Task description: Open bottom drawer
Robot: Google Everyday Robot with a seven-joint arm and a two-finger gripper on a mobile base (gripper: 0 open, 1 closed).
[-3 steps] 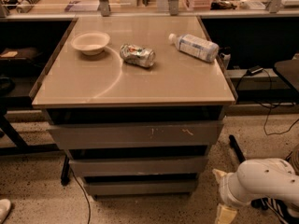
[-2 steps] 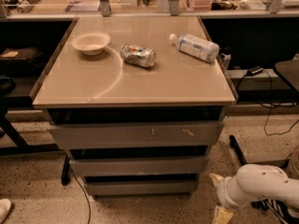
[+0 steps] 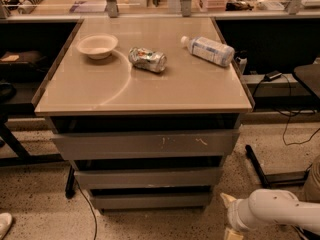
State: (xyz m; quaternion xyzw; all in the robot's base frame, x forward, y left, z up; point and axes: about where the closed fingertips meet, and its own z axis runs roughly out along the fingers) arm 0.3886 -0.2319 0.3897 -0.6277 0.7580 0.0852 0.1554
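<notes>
The bottom drawer (image 3: 150,200) is the narrowest of three grey drawers, low under the tan table top, with a plain face and no handle. It looks closed, its face set back under the mid-width drawer (image 3: 147,177). The widest drawer (image 3: 145,144), with pale scratches, is on top. My gripper (image 3: 228,216) is at the lower right, just right of the bottom drawer's right end and near the floor. Its two pale fingertips (image 3: 226,199) stand apart with nothing between them. The white arm (image 3: 272,211) reaches in from the right edge.
On the table top (image 3: 175,91) lie a white bowl (image 3: 97,45), a crushed can (image 3: 147,59) and a plastic bottle (image 3: 207,50). A black table leg (image 3: 257,166) and cables lie on the floor to the right. A dark cable (image 3: 85,204) runs at the lower left.
My gripper and arm have shifted a little left and down, closer to the bottom drawer's right end. The drawers have not moved.
</notes>
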